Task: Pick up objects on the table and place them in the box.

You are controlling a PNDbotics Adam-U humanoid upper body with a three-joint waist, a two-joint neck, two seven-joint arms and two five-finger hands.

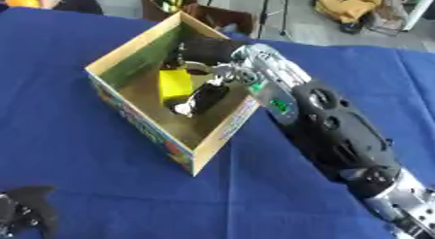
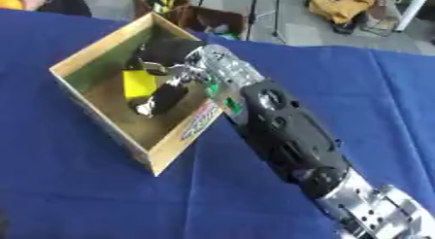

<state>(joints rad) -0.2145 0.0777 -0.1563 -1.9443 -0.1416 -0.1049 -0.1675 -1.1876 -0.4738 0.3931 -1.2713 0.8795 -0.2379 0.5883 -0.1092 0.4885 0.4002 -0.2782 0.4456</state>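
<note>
Reaching into the box (image 1: 144,128) with the right hand (image 1: 204,49), low down near the far corner. Sitting on the box floor, a yellow thing (image 1: 176,86), between the right hand's fingers. Beside it, one of the hand's own fingers, dark with a shiny tip, close to the near wall. Touching the yellow thing or only staying near it? Not showing clearly. Showing plainly, though: the right fingers are spread.

Looking like the putting-down step. Doing it well: going low before letting go, so nothing bounces out. Keeping the fingers open and letting the thing settle flat on the floor. Lifting straight up after, staying away from the side wall, since the right arm (image 1: 340,131) is passing right over that rim and a bump could be pushing the box along the blue table (image 1: 76,175). Watching the yellow thing too, so no finger is dragging it up.

Stretching long from the lower right, up and across toward the box, wrist bending down over the rim.

Resting at the lower left corner, the left hand (image 1: 25,209), well apart from the box. Fingers too dark to tell there.
</note>
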